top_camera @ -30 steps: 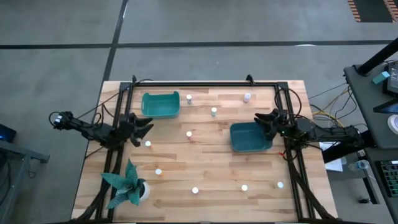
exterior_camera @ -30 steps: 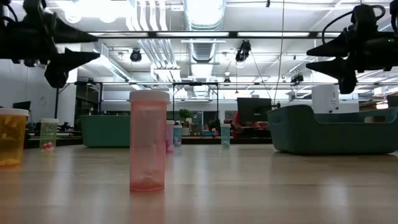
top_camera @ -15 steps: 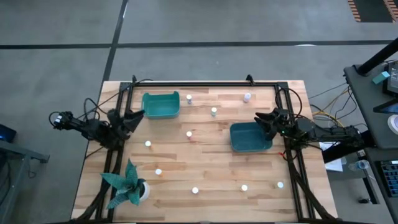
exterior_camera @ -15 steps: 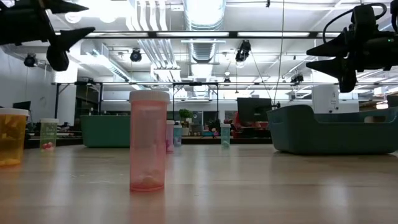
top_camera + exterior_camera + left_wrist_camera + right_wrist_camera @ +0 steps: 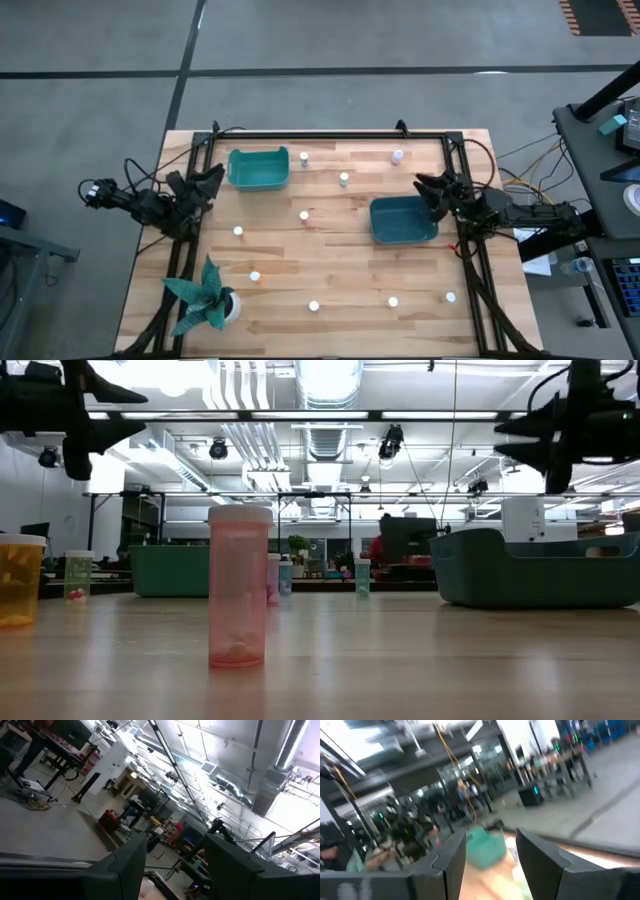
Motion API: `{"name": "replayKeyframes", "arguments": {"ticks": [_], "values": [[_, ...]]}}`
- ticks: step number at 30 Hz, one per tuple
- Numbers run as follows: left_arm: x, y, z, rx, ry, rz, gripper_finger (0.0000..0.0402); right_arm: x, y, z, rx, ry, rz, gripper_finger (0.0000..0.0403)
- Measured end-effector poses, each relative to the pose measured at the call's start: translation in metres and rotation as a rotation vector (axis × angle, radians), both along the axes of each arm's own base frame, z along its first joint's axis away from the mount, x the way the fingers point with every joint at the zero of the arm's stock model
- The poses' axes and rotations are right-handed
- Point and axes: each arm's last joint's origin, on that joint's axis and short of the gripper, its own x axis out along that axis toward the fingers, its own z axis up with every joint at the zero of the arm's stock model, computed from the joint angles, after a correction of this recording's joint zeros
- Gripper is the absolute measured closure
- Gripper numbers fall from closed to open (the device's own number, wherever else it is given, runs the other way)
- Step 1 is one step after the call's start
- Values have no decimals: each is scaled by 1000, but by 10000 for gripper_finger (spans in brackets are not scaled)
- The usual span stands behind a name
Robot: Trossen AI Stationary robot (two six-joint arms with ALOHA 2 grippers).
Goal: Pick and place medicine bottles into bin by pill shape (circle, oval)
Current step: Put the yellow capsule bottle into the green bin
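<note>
Left gripper: the left gripper (image 5: 212, 178) is lifted above the left edge of the tabletop (image 5: 330, 270), near the far teal bin (image 5: 258, 168). Its fingers are parted and there is nothing between them.

Right gripper: the right gripper (image 5: 428, 186) is raised at the right edge, just beside the near teal bin (image 5: 403, 221). Its jaws also stand apart and empty.

Medicine bottles: the medicine bottles (image 5: 305, 215) stand upright and scattered on the wood, none in a bin. Three are close to the far edge, one in the middle, one near the left edge, and four in a loose row toward the near edge. In the low view they look like translucent coloured tubes with pale caps.

How they handle: probably light, stiff plastic, smooth and easy to tip over. I judge the best hold is across the round body below the cap, coming from above.

Bottle to tool: no bottle touches a gripper. The bottle near the left edge (image 5: 238, 232) is the closest one to the left gripper, but still apart and lower.

Other thing: a teal paper plant (image 5: 205, 295) stands at the near left corner.
</note>
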Motion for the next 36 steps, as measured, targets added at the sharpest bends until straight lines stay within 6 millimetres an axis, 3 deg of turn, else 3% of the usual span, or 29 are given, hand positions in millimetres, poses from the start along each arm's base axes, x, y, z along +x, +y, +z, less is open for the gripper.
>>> {"name": "replayKeyframes", "arguments": {"ticks": [4,11,22,30,36], "values": [[3,-2,3,20,17,-21,217,-4,0,12,-121,-73,-35,239],[13,-5,31,41,54,-23,217,-7,0,21,-256,-94,-88,239],[50,-19,77,69,233,-45,217,-19,0,56,-374,-125,-150,239],[72,-30,117,37,371,-216,217,-16,0,61,-431,-79,-165,239],[98,-40,136,36,562,-286,217,-14,0,60,-439,-58,-164,239]]}}
